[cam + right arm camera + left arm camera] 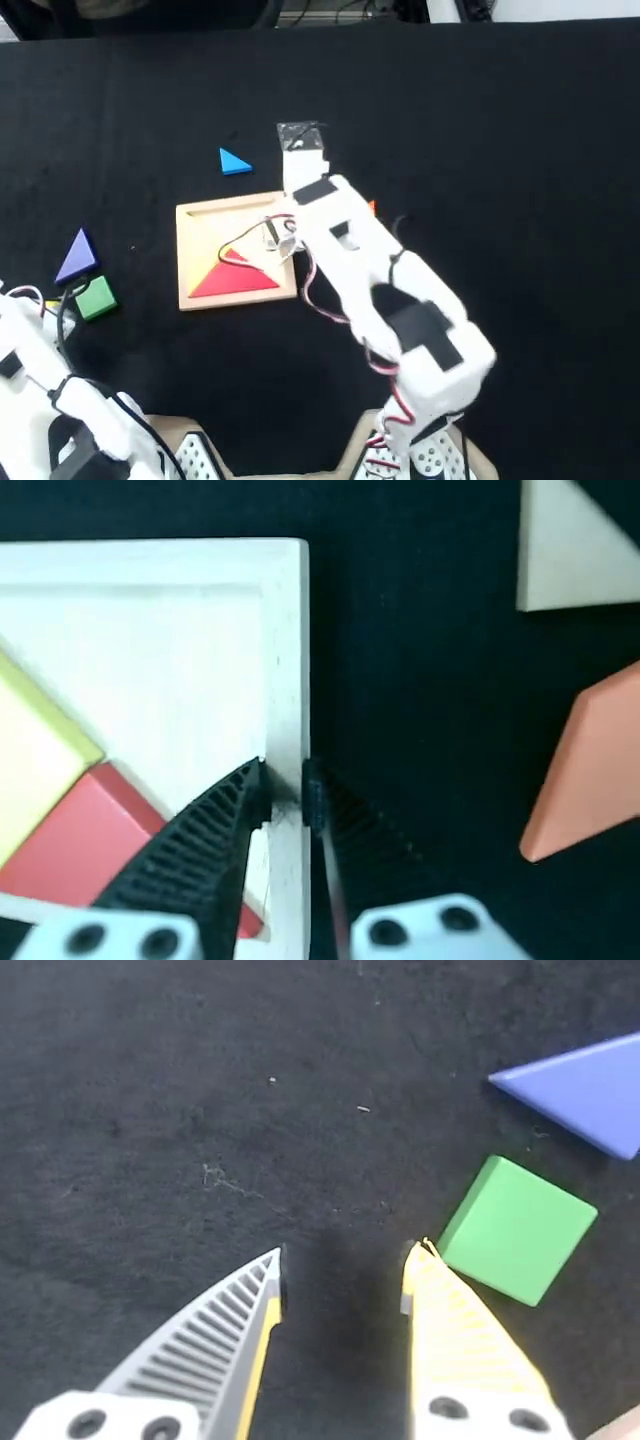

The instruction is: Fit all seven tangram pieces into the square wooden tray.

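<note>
place: robotics lab bench | signs: black-covered table (pixel 520 120), white robot arm (pixel 400 310) (loose wiring), cables (pixel 340 14) behind

White arms (pixel 350 240) with black panels (pixel 430 335), red-white cables (pixel 310 290); grey-and-yellow ribbed left tool (pixel 343 1265), black ribbed right tool (pixel 284 785).

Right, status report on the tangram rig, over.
Left end effector open beside green square. Right end effector clamped on tray rim. In tray: red piece, yellow piece; orange piece outside.

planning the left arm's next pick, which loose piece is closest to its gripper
The green square, right beside the left gripper; the purple triangle lies just past it, and the blue triangle is much farther away.
</note>
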Robot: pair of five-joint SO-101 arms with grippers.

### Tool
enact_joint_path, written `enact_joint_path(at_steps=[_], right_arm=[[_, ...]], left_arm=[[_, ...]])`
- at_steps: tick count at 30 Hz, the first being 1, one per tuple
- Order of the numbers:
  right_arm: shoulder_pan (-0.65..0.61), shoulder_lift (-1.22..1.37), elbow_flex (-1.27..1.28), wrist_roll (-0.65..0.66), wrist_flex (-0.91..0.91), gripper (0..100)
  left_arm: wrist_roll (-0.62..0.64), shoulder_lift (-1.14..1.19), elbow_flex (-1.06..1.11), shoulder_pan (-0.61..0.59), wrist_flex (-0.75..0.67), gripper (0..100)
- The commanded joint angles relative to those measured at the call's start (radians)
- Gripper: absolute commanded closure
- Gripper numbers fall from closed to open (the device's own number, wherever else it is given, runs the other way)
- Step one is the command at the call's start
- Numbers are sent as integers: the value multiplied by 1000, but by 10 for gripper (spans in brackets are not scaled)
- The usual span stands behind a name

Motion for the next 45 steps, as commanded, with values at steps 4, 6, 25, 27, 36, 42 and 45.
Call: enact_joint_path(at_steps=[4, 6, 25, 27, 36, 42, 45], right_arm=[[0, -213, 159, 15, -141, 988], [2, -237, 180, 21, -163, 988], [84, -320, 292, 25, -273, 988], [150, -380, 292, 25, -255, 988], [278, -648, 412, 224, -201, 986], [278, -585, 389, 235, -115, 860], [278, -542, 352, 195, -72, 871]], left_arm=[[-3, -8, -5, 16, -9, 798], [-2, -8, -5, 16, -9, 798], [0, -9, -142, 223, 2, 798], [5, -9, -189, 268, 12, 798], [126, 2, -271, 654, -110, 798], [163, 69, -286, 745, -221, 798], [157, 212, -371, 779, -201, 798]])
